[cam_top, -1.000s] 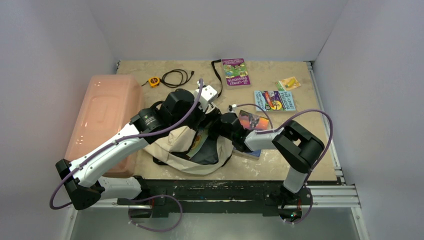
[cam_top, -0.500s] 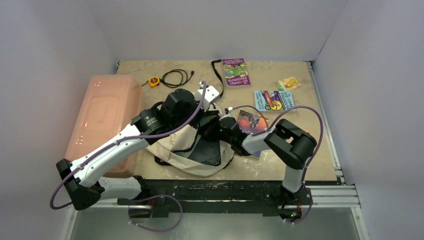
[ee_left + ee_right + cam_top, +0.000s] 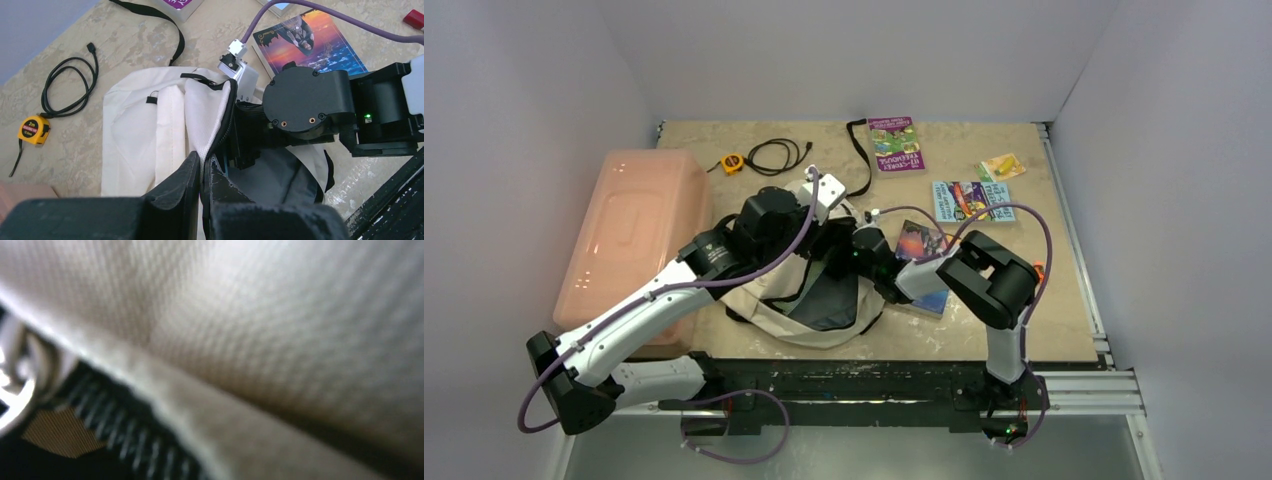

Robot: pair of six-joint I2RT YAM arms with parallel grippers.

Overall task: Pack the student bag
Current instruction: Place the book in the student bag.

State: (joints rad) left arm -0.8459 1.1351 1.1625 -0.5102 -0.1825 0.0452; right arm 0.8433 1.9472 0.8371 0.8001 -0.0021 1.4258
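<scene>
Well, the student bag [image 3: 824, 337] lies left-to-right at lower centre, mouth seemingly rightward; my left end effector [image 3: 204, 167] clenches its zipper rim, my right end effector [image 3: 246, 144] inside, grip untellable.

Top cam: fixed high behind the arm bases, tilted down, whole beige stone-look tabletop [image 3: 1064, 300] in frame. Left wrist cam: close, looking down onto the soft cream canvas backpack [image 3: 135, 135]; shares it and the yellow tape measure [image 3: 33, 129] with top. Right wrist cam: pressed against backpack fabric and zipper, blurred.
</scene>
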